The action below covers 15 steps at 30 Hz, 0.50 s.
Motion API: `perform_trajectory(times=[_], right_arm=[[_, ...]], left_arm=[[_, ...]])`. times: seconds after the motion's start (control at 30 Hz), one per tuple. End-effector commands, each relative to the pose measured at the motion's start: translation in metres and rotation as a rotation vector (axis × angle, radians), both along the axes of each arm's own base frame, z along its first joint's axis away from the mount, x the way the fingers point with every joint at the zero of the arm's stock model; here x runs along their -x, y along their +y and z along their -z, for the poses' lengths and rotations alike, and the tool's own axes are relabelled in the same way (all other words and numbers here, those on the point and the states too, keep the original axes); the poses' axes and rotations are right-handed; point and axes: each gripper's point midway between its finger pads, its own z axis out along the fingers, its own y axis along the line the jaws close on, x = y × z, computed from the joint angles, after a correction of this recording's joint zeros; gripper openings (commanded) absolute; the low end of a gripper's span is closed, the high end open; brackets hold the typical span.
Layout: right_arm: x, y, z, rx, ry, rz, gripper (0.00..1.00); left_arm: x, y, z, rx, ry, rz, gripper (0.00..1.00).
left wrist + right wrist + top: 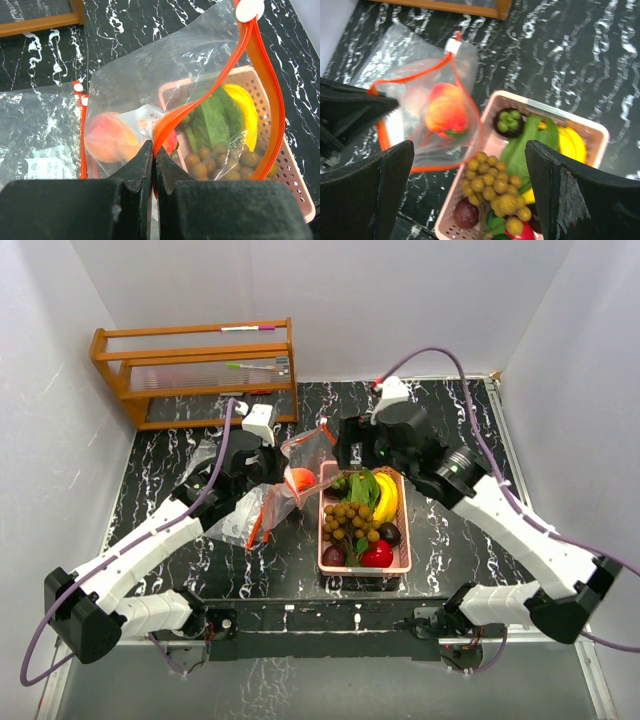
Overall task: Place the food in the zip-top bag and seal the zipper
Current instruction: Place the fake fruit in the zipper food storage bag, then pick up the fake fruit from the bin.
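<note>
Two bags show in the top view: a zip-top bag [308, 452] held up between the arms, and a second bag [240, 525] lying flat on the table [440, 540] by the left arm. Two orange-red fruits sit inside the raised bag. Just right of it stands a pink basket [325, 562] carrying a longan bunch [350, 520], leafy greens [362, 487], bananas [386, 498], dark purple fruits [390, 533] and a red fruit [377, 555]. The left hand [268, 480] is at the bag's left side. The right hand [345, 455] hangs at the bag's right side, by the basket's far end. A wooden rack [195, 370] stands at the table's far left corner.

In the left wrist view, the left hand's fingers [135, 170] are pressed together, clamped on the orange zipper strip of the bag's rim. The strip loops up to a white slider [249, 9]. One fruit lies low in the bag, at the left. Through the clear plastic the basket shows, with longans, leafy greens and bananas in it. The second bag lies flat at the left, its zipper end just beside the held bag.

In the right wrist view, the right hand's fingers [365, 195] stand wide apart with nothing between them, above the bag and basket. The bag's mouth gapes open with the orange-red fruits inside. The left hand's dark shape meets the bag's rim at the left. The basket's produce all lies inside its walls, and the bag overlaps the basket's left corner in this view.
</note>
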Motion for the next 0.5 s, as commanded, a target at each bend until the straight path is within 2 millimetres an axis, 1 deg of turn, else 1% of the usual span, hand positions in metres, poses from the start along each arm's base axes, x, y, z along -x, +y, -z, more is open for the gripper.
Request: perform_trajectory(times=[0.0, 0.07, 0.1, 0.17, 0.27, 0.33, 0.4, 0.47], right_arm=[[0.017, -0.052, 0.037, 0.139, 0.06, 0.146, 0.98], [0.028, -0.063, 0.06, 0.17, 0.137, 0.179, 0.98], [0.034, -0.069, 0.069, 0.181, 0.167, 0.203, 0.98], [0.048, -0.077, 0.078, 0.179, 0.216, 0.212, 0.98], [0.076, -0.079, 0.087, 0.154, 0.304, 0.155, 0.92], [0.099, -0.074, 0.096, 0.139, 0.408, 0.095, 0.87], [0.124, -0.068, 0.108, 0.116, 0.523, 0.046, 0.85], [0.143, -0.069, 0.116, 0.086, 0.591, 0.046, 0.84]], left_arm=[[0.004, 0.005, -0.017, 0.015, -0.039, 0.004, 0.0], [0.006, 0.006, -0.02, 0.014, -0.041, 0.007, 0.0], [0.007, 0.006, -0.022, 0.012, -0.042, 0.009, 0.0], [0.008, 0.008, -0.027, 0.008, -0.049, 0.011, 0.0], [0.009, 0.011, -0.033, -0.001, -0.059, 0.009, 0.0], [0.009, 0.013, -0.037, -0.007, -0.069, 0.006, 0.0], [0.007, 0.015, -0.039, -0.012, -0.079, -0.002, 0.0], [0.007, 0.015, -0.038, -0.015, -0.081, -0.007, 0.0]])
